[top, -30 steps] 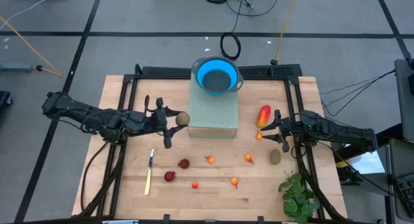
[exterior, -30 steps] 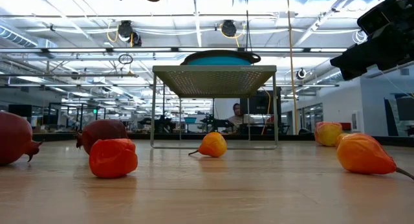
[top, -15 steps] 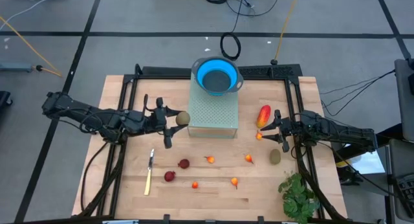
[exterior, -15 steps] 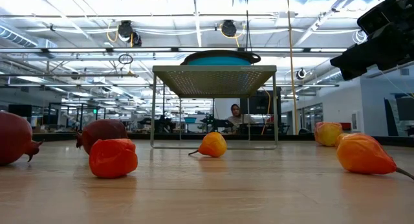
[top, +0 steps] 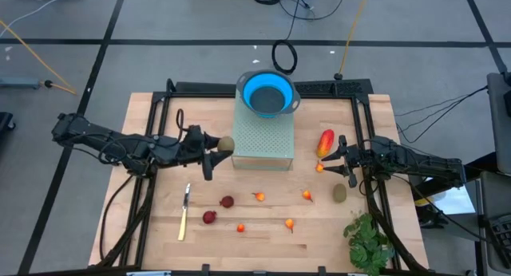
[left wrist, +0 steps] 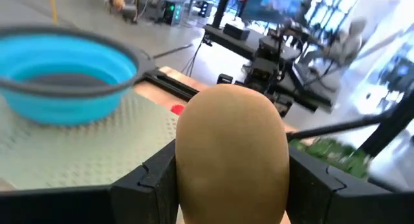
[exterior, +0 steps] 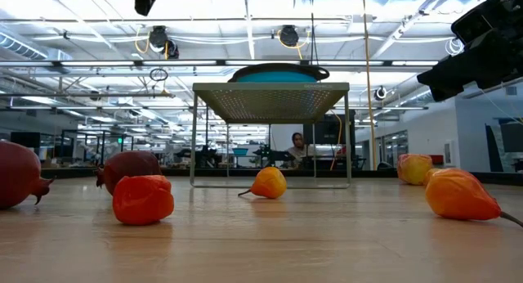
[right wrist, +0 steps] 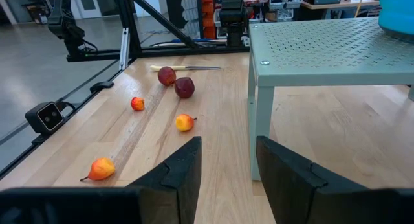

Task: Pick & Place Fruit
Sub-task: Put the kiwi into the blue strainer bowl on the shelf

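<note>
**Pincer with the brown oval, almost at the rack**

Left pincer (top: 217, 151) is clamped on a brownish-olive oval fruit (left wrist: 231, 153). In the left wrist view the fingers (left wrist: 150, 175) squeeze it on both sides, held up off the table (top: 152, 236). From above it sits just at the 9 o'clock edge of the pale green perforated rack (top: 263, 140), with the blue collapsible bowl (top: 268, 93) on the rack's 12 o'clock end.

My read: this is the carry step, fruit picked and not yet dropped. Next move probably needs the arm to lift over the rack edge, swing toward 1 o'clock until it's above the bowl, then let go. Rack lip looks like the thing to clear.

Right pincer (top: 342, 167) hovers partly open and empty around 3 o'clock, near the long red-and-yellow piece (top: 325, 142) and a tiny orange one (top: 320, 168).

Everything else is on the table: another olive oval (top: 339, 194), two dark red round ones (top: 227, 202), and more orange bits (top: 289, 224) spread around 6 o'clock. Yellow-handled knife (top: 184, 214) at 8, leafy plant (top: 367, 242) at 5.

Surface is light wood planks with a black frame. Behind it is a big bright lab hall with ceiling lights, and a person (exterior: 297, 143) far off at a desk.
</note>
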